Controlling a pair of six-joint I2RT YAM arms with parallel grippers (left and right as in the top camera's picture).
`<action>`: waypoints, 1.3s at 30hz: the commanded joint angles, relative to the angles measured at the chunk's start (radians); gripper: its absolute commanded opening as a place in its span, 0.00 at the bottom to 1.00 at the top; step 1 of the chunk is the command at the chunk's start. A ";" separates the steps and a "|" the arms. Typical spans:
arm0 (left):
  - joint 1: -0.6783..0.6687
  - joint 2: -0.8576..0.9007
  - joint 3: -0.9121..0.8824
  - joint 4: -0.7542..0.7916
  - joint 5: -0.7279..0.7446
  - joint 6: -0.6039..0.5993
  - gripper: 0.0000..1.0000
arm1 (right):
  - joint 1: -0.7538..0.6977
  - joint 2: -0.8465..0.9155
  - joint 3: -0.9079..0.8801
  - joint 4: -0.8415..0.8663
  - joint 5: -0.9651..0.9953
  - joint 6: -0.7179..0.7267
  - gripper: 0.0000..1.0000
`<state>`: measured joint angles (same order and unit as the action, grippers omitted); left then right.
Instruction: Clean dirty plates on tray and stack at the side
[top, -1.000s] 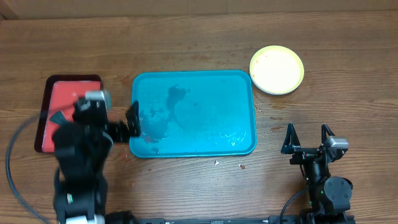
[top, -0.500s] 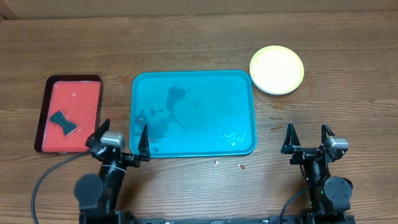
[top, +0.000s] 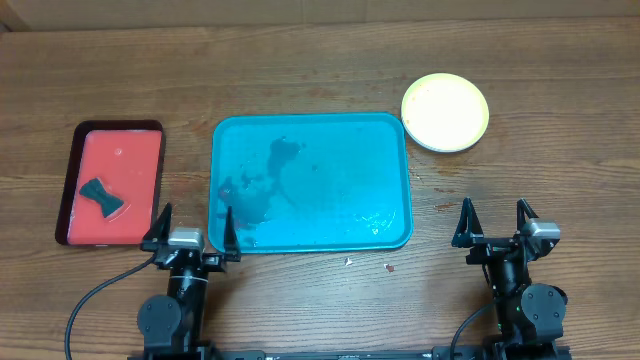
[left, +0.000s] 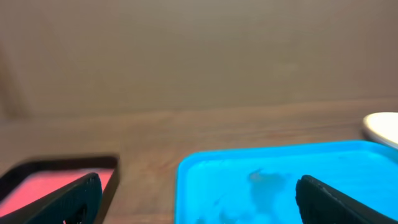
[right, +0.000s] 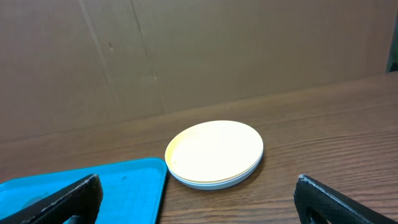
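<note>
The plates stand stacked on the table right of the tray's far right corner, a yellow-green rimmed one on top; the stack also shows in the right wrist view. The teal-blue tray lies at the middle with dark wet smears and red specks on its left half, and no plate on it. My left gripper sits open at the tray's near left corner, nothing between its fingers. My right gripper rests open near the front edge, right of the tray and well short of the stack.
A smaller red tray with a dark rim lies at the left, holding a dark bow-shaped sponge. A few crumbs dot the wood in front of the teal tray. A brown cardboard wall stands behind the table.
My left arm has drawn back from over the red tray and the teal tray's left edge to the front of the table, uncovering the sponge. The right arm has not moved.
</note>
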<state>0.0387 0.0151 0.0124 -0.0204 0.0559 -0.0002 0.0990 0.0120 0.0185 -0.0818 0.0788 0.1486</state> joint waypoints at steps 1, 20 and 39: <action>-0.007 -0.012 -0.008 -0.049 -0.179 -0.121 1.00 | 0.005 -0.009 -0.011 0.005 0.006 -0.008 1.00; -0.027 -0.012 -0.008 -0.055 -0.116 0.006 1.00 | 0.005 -0.009 -0.011 0.005 0.006 -0.008 1.00; -0.026 -0.011 -0.007 -0.054 -0.111 0.020 1.00 | 0.005 -0.009 -0.011 0.005 0.006 -0.008 1.00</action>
<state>0.0193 0.0151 0.0082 -0.0750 -0.0643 0.0006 0.0990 0.0120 0.0185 -0.0822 0.0788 0.1478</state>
